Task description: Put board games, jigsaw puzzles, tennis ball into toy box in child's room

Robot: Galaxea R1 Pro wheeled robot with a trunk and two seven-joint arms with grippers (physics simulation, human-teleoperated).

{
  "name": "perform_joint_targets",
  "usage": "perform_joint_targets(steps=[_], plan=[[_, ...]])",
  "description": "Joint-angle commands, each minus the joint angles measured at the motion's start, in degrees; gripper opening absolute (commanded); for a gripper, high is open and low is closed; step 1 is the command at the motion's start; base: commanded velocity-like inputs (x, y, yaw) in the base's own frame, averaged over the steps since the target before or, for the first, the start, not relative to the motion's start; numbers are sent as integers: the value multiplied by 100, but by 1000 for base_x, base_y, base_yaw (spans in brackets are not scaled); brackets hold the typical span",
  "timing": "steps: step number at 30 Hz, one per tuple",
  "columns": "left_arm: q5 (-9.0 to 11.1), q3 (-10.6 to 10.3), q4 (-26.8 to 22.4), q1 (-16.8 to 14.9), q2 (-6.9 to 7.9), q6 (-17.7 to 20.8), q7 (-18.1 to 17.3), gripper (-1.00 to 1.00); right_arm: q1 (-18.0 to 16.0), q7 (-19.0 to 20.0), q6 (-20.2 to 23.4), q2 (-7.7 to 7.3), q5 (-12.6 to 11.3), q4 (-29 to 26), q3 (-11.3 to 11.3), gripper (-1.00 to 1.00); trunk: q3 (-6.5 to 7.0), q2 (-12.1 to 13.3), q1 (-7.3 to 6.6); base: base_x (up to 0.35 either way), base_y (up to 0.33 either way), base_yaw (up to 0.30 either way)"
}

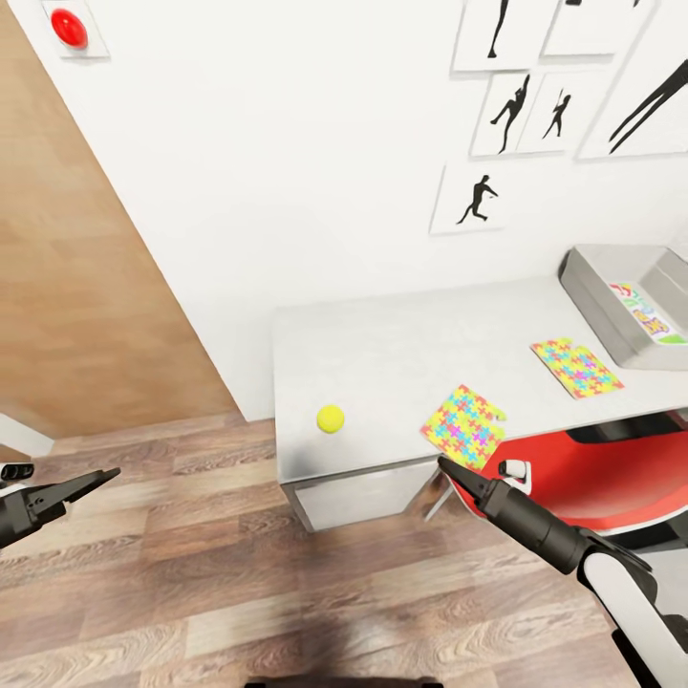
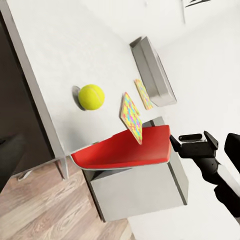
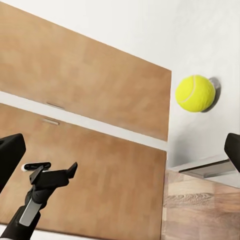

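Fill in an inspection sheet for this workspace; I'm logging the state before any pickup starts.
Surface: table, pale top, against the wall.
Job's things: tennis ball near the front edge; two jigsaw puzzles lying flat; toy box at the far end, a printed item inside.
Clutter: nothing seen.
Grippers: left gripper and right gripper both empty, short of the table.
Cables: nothing seen.
Surroundings: red chair, wood floor, silhouette pictures.

Open tabletop [image 1: 401, 354] around tennis ball [image 1: 331, 418]
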Motion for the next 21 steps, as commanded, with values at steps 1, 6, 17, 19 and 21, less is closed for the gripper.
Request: perform_joint_targets(steps=[1,6,17,19,21], plan=[[-7,4,-1,-2,0,60,-25,100,-4,-8,32,-3,-49,-1,3,100,2,-9,3,0,0,0],[-6,7,-1,-4,-1,59,-25,100,-4,38,20,-12,-48,-2,-28,100,49,-9,3,0,0,0],[-6,8,-1,-4,-1,59,-25,100,-4,260,11,-10,-47,2,-30,100,152,-9,3,0,0,0],[-6,7,-1,-3,-1,59,-25,100,-4,268,12,-10,-47,4,-31,100,171,-9,3,0,0,0],[-6,6,-1,-4,-1,59,-25,100,-4,273,11,-10,-46,5,-31,100,190,-9,3,0,4,0]])
